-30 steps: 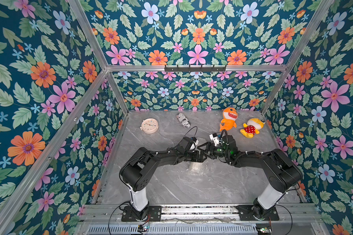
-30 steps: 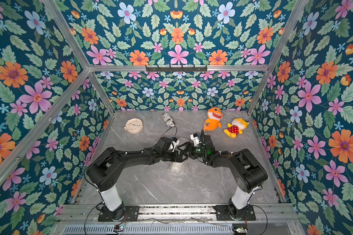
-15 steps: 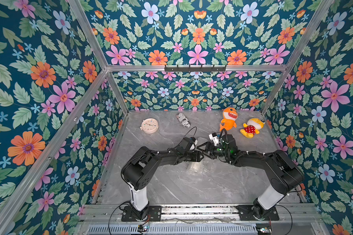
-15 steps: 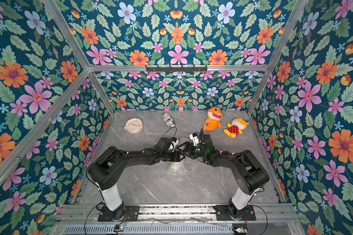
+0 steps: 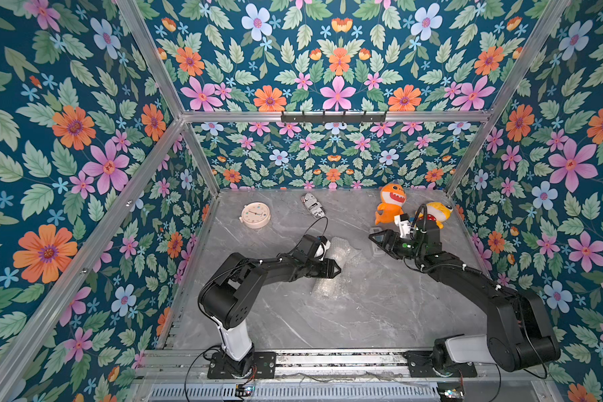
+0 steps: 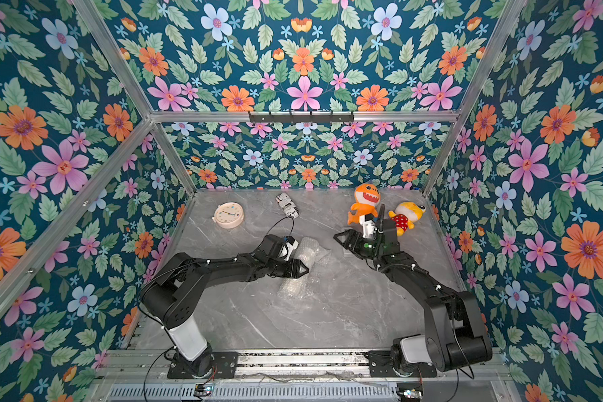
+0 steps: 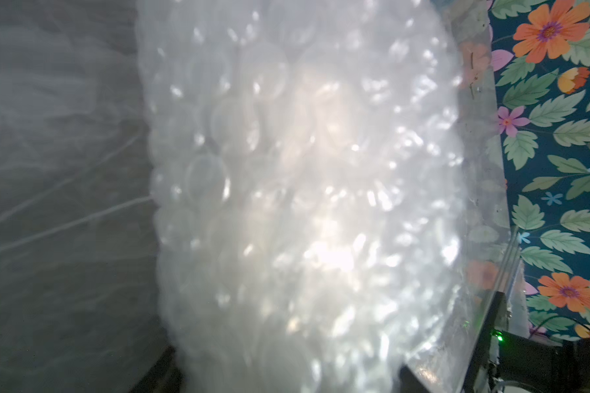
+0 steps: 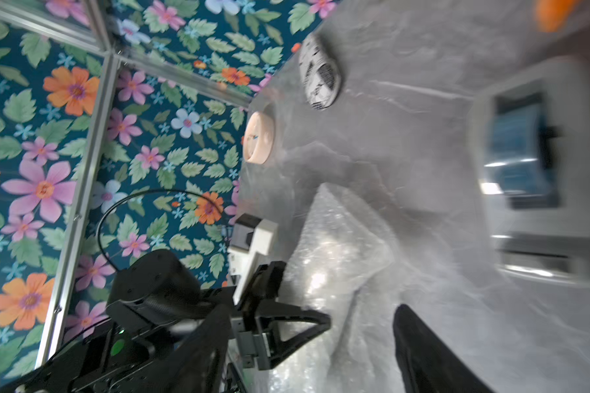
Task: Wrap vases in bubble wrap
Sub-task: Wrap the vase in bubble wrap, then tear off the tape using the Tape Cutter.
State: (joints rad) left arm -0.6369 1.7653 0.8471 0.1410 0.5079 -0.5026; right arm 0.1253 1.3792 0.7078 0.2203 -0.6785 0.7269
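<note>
The bubble wrap (image 5: 326,285) (image 6: 295,287) lies as a long crinkled bundle in the middle of the grey floor. The vase is hidden; I see only a pale glow through the bubble wrap (image 7: 304,187), which fills the left wrist view. My left gripper (image 5: 336,269) (image 6: 306,270) rests across the bundle's middle, its jaws partly closed and gripping it. In the right wrist view, the left gripper (image 8: 326,321) touches a raised fold of the wrap (image 8: 341,251). My right gripper (image 5: 375,240) (image 6: 340,240) hovers off to the right, open and holding nothing.
A round pink clock (image 5: 255,215) and a black-and-white patterned object (image 5: 314,206) sit at the back. An orange plush (image 5: 390,203) and a yellow plush (image 5: 436,213) sit back right, close behind the right wrist. A grey box-like device (image 8: 525,153) stands beside the right gripper. Floral walls enclose the floor.
The two grippers met over the wrap a second ago. The left one has closed partway on the bundle since then. The right arm has drawn back to the right, and the bundle now shows between them.
</note>
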